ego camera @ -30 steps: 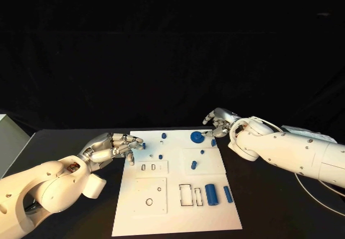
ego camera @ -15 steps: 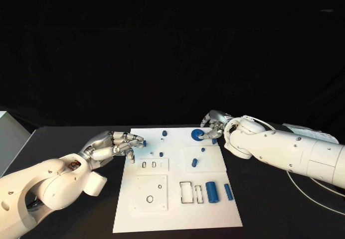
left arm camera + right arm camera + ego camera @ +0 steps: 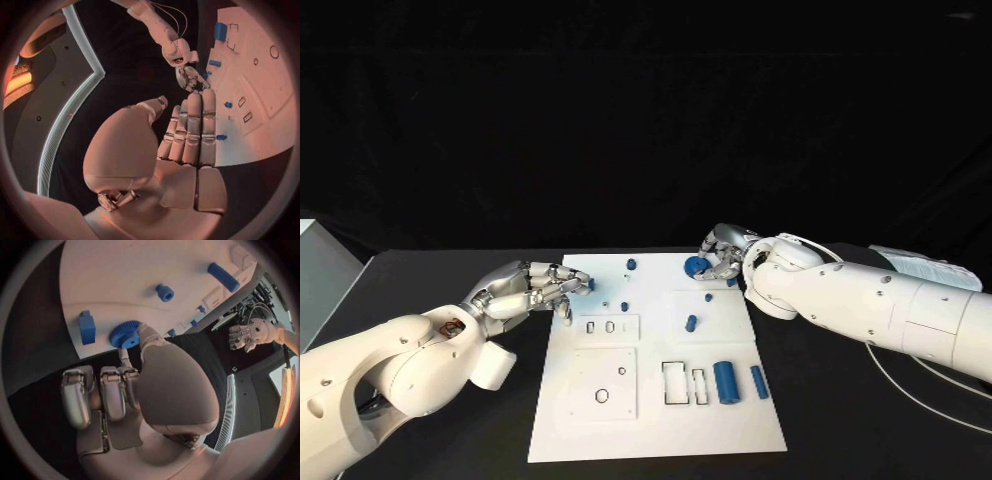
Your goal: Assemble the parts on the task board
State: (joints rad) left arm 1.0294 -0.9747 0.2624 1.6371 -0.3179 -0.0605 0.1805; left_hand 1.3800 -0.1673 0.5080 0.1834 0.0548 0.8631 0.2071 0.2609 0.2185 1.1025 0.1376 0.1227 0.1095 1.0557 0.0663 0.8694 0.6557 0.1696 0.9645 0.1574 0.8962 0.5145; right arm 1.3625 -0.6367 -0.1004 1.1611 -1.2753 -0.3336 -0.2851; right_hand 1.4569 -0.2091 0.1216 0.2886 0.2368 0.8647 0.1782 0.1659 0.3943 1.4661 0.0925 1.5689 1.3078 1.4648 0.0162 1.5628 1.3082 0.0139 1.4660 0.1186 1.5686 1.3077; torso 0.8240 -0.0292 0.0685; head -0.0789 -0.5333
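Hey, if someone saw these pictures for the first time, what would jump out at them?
The white task board in the middle of the black table, dotted with small blue parts. At its far edge the right hand touches a blue gear, while the left hand hovers at the board's left edge.

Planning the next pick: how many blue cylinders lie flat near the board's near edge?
2. A thick cylinder and a thin cylinder lie side by side, apart, at the near right of the board. Nothing covers that area.

Both hands [image 3: 531, 290] [image 3: 721, 250] curled
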